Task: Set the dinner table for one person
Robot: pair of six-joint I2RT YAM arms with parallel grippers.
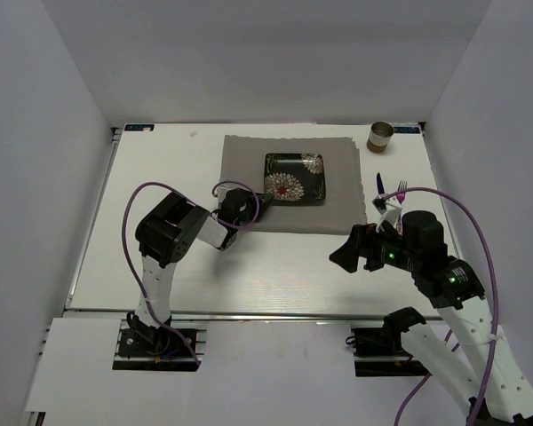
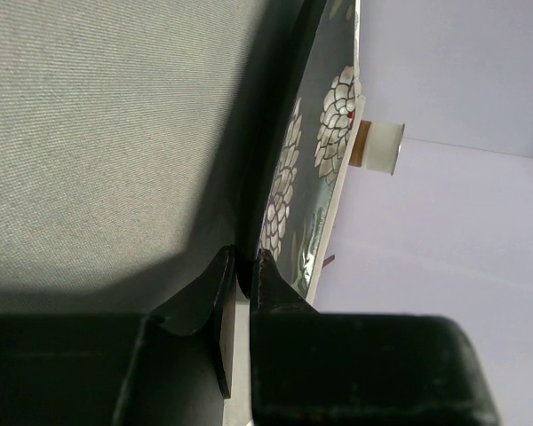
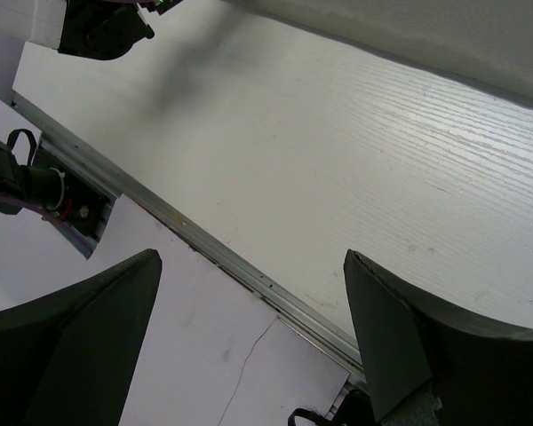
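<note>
White tabletop [image 1: 275, 266], metal rail along the near edge. Carries a grey placemat [image 1: 249, 177] at far centre and a small cup [image 1: 380, 136] near the far right corner. Just right of the placemat, a purple knife [image 1: 380, 185] and fork [image 1: 401, 188].

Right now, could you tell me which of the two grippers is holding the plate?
The left gripper: its jaws are shut on the rim of the flowered plate, while the right gripper hangs open over the dinner table.

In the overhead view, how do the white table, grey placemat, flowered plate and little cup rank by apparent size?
Largest to smallest:
1. dinner table
2. grey placemat
3. flowered plate
4. cup
None look alike.
</note>
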